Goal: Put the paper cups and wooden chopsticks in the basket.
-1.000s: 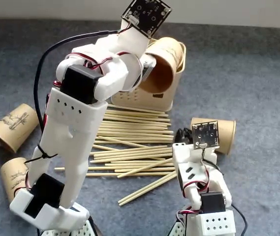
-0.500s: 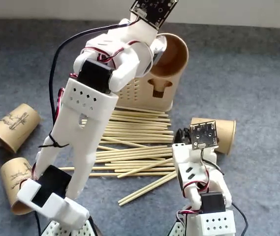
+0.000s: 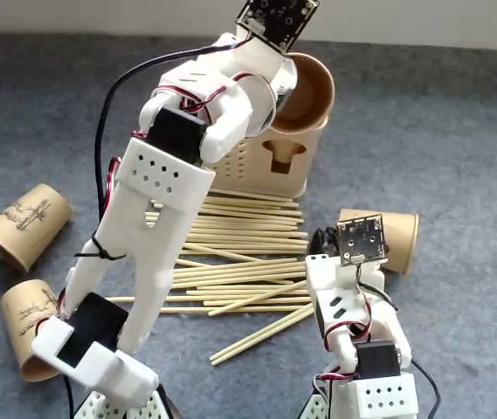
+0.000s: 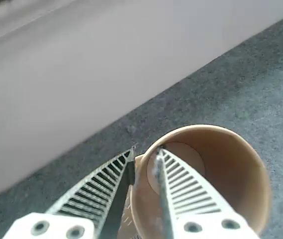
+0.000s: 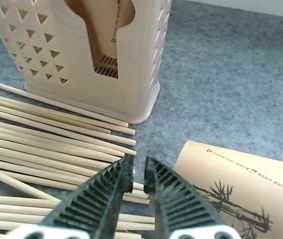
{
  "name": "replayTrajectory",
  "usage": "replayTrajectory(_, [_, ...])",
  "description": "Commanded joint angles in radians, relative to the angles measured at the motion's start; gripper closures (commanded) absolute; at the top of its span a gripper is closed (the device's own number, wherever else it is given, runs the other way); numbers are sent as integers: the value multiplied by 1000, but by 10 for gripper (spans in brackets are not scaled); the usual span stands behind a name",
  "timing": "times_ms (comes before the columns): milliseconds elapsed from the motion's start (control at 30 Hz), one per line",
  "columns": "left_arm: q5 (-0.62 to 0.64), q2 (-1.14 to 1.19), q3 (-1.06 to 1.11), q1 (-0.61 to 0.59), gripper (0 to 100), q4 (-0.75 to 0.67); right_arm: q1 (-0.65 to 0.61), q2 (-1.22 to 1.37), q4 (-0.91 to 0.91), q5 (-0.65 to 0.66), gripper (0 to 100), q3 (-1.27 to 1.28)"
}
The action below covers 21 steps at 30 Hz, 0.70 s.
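High view: at the far left a cup (image 3: 23, 225) lies on its side on the grey carpet (image 3: 458, 131). A second cup (image 3: 30, 327) lies nearer, its near end cut off by the left arm's base. That arm slants up and right, hiding part of the chopsticks (image 3: 239, 253) and the left side of the basket (image 3: 270, 170).

In the left wrist view the left gripper (image 4: 145, 152) pinches the rim of a held cup (image 4: 216, 169), one finger outside and one inside. From above, this cup hangs tilted over the basket's right end, mouth toward the camera.

The chopsticks lie in a loose pile just near of the basket. The right gripper (image 5: 138, 174) hangs low over their right ends, its jaws nearly together with nothing between. A right cup (image 3: 398, 236) lies on its side beside it, partly hidden by the wrist camera.
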Motion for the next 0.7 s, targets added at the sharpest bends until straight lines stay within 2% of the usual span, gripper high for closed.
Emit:
replayTrajectory(0, [9,-8,38,1,984,-63,8,-16,-27,12,947,-12])
replayTrajectory(167, [9,-18,148,-18,983,-141,8,-16,-27,12,947,-12])
replayTrajectory(333, [9,-53,133,-18,983,-141,8,-16,-27,12,947,-12])
replayTrajectory(567, [9,-200,139,-19,981,-60,10,-16,-27,8,947,-15])
replayTrajectory(667, [9,-240,139,-21,922,6,10,-16,-24,6,947,-15])
